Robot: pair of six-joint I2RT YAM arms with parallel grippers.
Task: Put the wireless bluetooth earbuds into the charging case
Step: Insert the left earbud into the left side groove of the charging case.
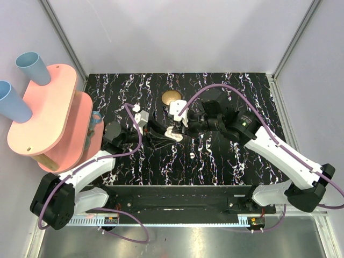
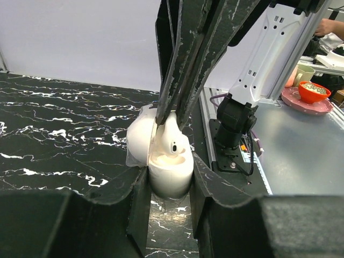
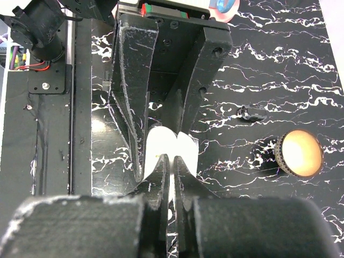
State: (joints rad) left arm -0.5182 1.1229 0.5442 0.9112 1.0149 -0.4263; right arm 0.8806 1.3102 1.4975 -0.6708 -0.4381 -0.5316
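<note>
Left gripper [image 2: 170, 185] is clamped on the charging case [image 2: 173, 178]: case body sits upright between its two fingers, both pads in contact with the sides. Lid [image 2: 140, 143] is flipped open to the left of the fingers. Right gripper [image 3: 170, 164] comes in from above the case, jaws nearly closed and pinching one earbud [image 2: 174, 141] by its top end. The bud's lower part is already down in the open mouth of the case, just under the right fingertips. Small white speck [image 1: 192, 155] on the tabletop [image 2: 64, 123], near the right gripper on the side toward the arm bases, is probably the second bud, too small to confirm. Brass disc lies well off to the side of the right fingers, apart from both grippers.
</note>
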